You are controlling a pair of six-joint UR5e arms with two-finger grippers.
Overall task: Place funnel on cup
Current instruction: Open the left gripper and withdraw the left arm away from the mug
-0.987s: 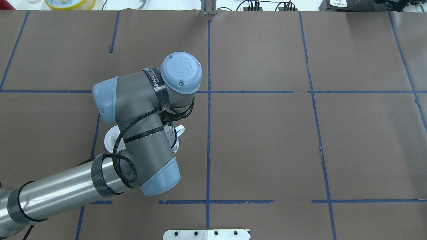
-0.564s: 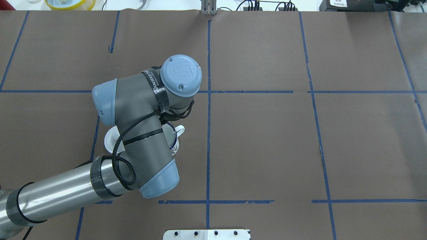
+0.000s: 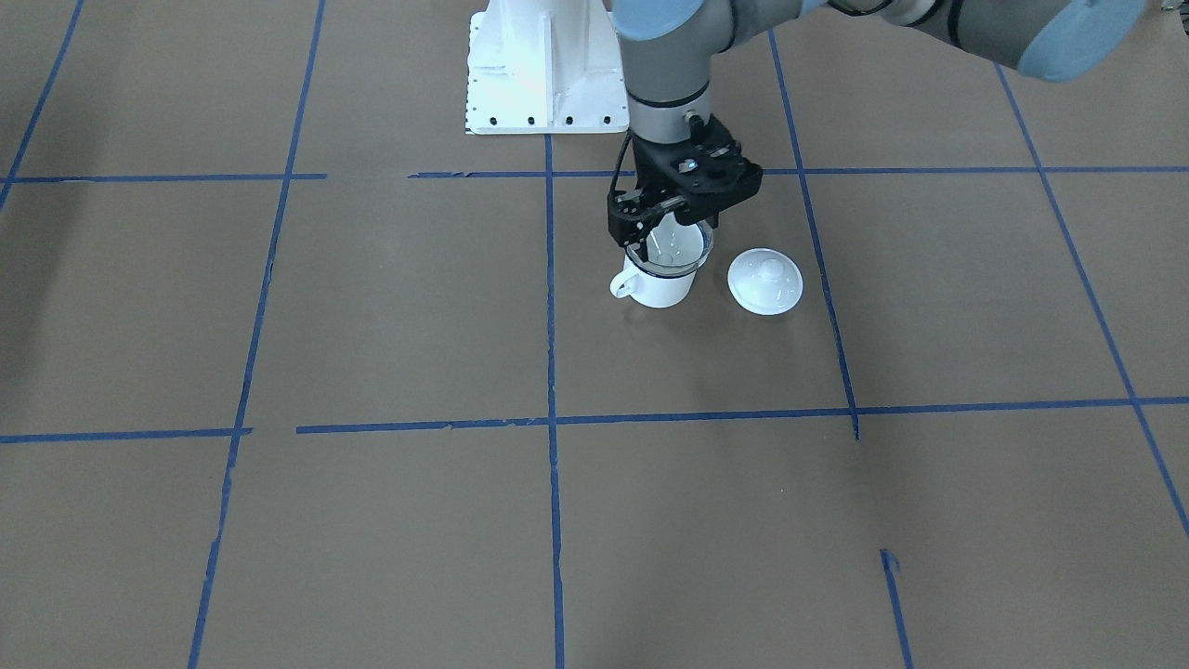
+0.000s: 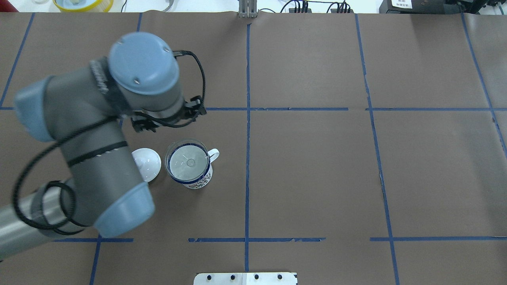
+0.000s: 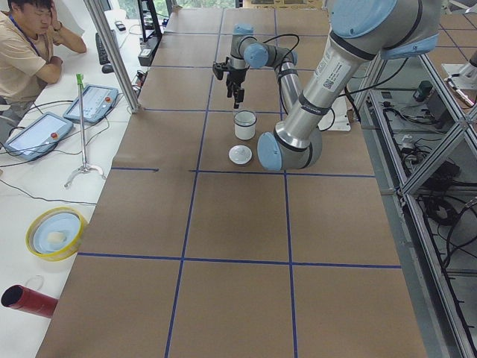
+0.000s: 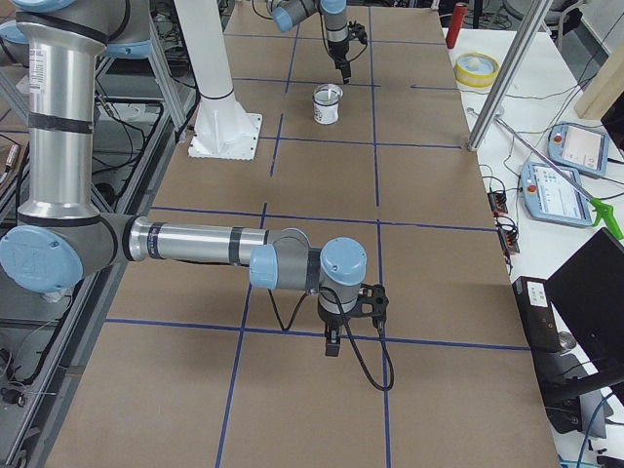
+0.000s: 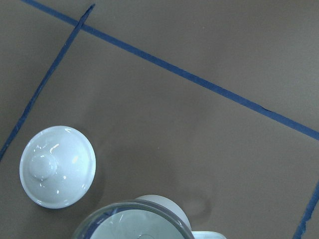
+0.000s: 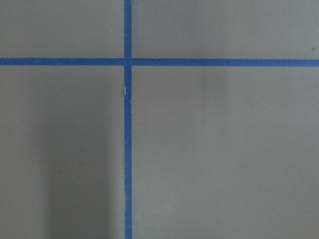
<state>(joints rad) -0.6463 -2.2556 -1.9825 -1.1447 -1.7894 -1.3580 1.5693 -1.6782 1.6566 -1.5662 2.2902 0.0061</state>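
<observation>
We find the funnel (image 4: 187, 161) seated in the cup (image 4: 197, 181), with bare table (image 4: 317, 178) open toward the robot's right. The lid (image 4: 147, 165) lies just beside the cup. The left gripper (image 5: 237, 97) hangs above, near the cup. The right gripper (image 6: 332, 341) is well apart. Both claws stand wide open.

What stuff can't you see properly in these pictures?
Funnel spout: front view, the cup wall hides it.
Left pincer: overhead, its own wrist covers it.
Right pincer: right side view only.
Lid: overhead, the left arm covers one edge.
</observation>
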